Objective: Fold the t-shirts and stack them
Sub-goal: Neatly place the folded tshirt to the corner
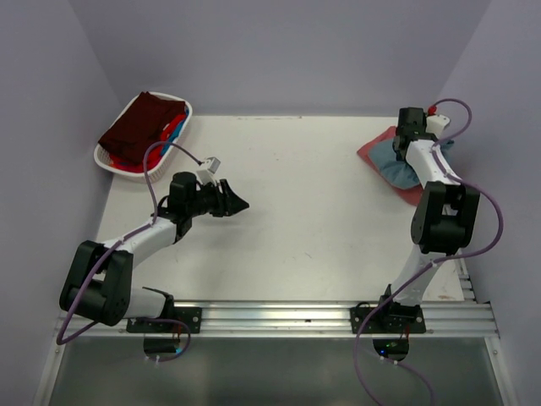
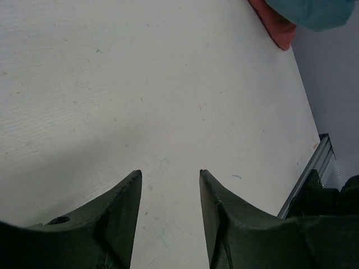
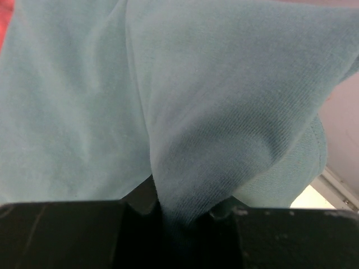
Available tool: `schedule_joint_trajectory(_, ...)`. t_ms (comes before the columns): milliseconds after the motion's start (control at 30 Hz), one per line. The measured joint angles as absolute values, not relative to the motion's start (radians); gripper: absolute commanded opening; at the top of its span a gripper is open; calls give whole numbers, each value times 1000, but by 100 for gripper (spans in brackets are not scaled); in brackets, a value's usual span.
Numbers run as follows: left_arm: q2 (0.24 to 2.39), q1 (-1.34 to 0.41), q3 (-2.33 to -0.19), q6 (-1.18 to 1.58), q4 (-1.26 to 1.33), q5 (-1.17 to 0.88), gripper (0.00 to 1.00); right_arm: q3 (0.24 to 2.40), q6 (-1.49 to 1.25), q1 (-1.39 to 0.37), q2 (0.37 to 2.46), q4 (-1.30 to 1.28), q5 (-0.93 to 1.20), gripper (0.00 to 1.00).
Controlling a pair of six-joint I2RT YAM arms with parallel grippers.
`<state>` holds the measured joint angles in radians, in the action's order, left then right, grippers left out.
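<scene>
pinching teal t-shirt (image 3: 224,84), right fingers (image 3: 140,200); left fingers (image 2: 120,213) apart.

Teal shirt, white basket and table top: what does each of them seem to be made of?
Teal shirt: soft knitted cloth, matte; fine ribbing and limp folds show. White basket: probably plastic, smooth, with slots in its wall. Table top: hard, matte white board with small specks; whether laminate or painted wood I cannot tell.

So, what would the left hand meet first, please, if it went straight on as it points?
Likely just the bare white tabletop; ahead of the left hand it looks free, the salmon-red cloth t-shirt lying off to one side.
</scene>
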<state>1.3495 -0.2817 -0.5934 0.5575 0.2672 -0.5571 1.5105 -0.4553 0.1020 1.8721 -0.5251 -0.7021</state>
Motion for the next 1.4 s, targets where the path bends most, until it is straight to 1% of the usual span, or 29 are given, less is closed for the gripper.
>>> schedule_joint_trajectory(67, 1349, -282, -593, 558, 267, -557, 49, 1520, -462, 102, 1889, -540, -713, 30)
schedule_joint_trajectory(100, 1349, -282, -593, 558, 267, -557, 49, 1530, -464, 102, 1898, -553, -716, 48)
schedule_joint_trajectory(200, 1349, -282, -593, 558, 267, -558, 49, 1576, -482, 102, 1932, -622, -715, 63)
schedule_joint_trajectory(233, 1349, -282, -593, 558, 267, -558, 49, 1574, -487, 102, 1928, -635, -714, 73)
schedule_joint_trajectory(267, 1349, -282, -593, 558, 267, -558, 49, 1559, -492, 102, 1913, -633, -711, 75)
schedule_joint_trajectory(300, 1349, -282, -593, 558, 266, -558, 49, 1528, -493, 101, 1883, -627, -708, 87)
schedule_joint_trajectory(333, 1349, -282, -593, 558, 266, -559, 49, 1490, -498, 100, 1844, -626, -703, 95)
schedule_joint_trajectory(400, 1349, -282, -594, 558, 266, -561, 49, 1431, -496, 98, 1761, -629, -685, 98)
schedule_joint_trajectory(567, 1350, -282, -594, 558, 266, -570, 48, 1378, -502, 97, 1581, -606, -630, 99)
schedule_joint_trajectory(633, 1350, -282, -594, 558, 266, -572, 48, 1348, -506, 97, 1539, -574, -610, 96)
schedule_joint_trajectory(667, 1350, -282, -594, 558, 266, -572, 48, 1331, -507, 97, 1531, -558, -603, 89)
schedule_joint_trajectory(700, 1350, -282, -594, 558, 265, -572, 47, 1315, -506, 97, 1531, -545, -589, 80)
schedule_joint_trajectory(733, 1350, -282, -594, 558, 265, -573, 47, 1300, -505, 97, 1541, -528, -574, 63)
schedule_joint_trajectory(767, 1350, -282, -594, 558, 265, -573, 47, 1290, -503, 99, 1562, -516, -556, 38)
schedule_joint_trajectory(800, 1350, -282, -594, 558, 265, -573, 47, 1288, -504, 102, 1590, -506, -533, 0)
schedule_joint_trajectory(933, 1350, -282, -594, 558, 263, -572, 46, 1282, -520, 114, 1738, -434, -421, 0)
schedule_joint_trajectory(1067, 1349, -282, -594, 558, 254, -572, 45, 1251, -521, 120, 1831, -373, -337, 0)
schedule_joint_trajectory(1300, 1342, -282, -594, 558, 250, -567, 44, 1291, -524, 121, 1932, -348, -279, 0)
schedule_joint_trajectory(1400, 1342, -282, -594, 558, 250, -566, 43, 1352, -523, 121, 1977, -351, -254, 0)
